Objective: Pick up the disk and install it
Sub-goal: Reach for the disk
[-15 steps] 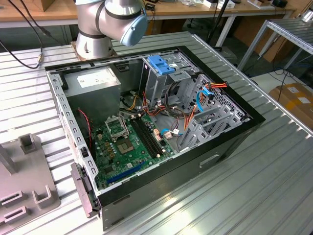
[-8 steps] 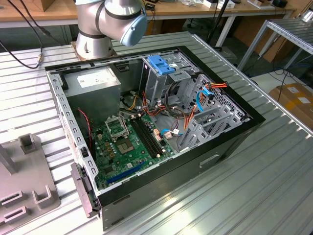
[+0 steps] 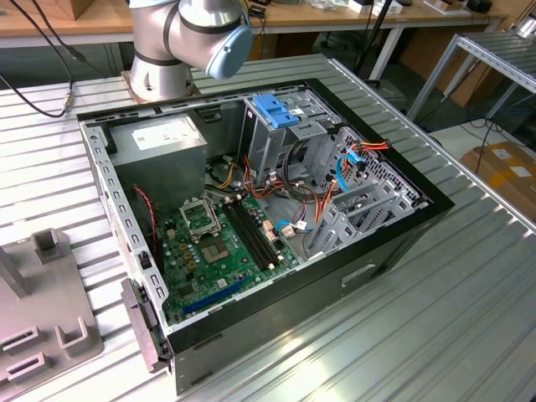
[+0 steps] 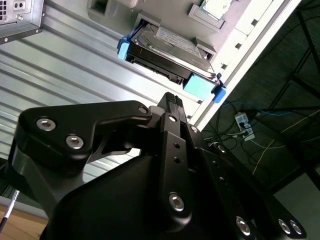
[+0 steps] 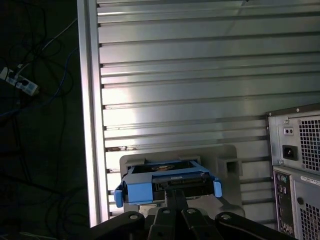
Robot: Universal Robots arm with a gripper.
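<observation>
Hovering claw (image 4: 171,96) near disk (image 4: 167,52)

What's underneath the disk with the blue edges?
The disk sits in a grey holder, and the holder lies on the ribbed metal table. The disk covers the holder's floor, so what is right beneath it cannot be seen.
</observation>
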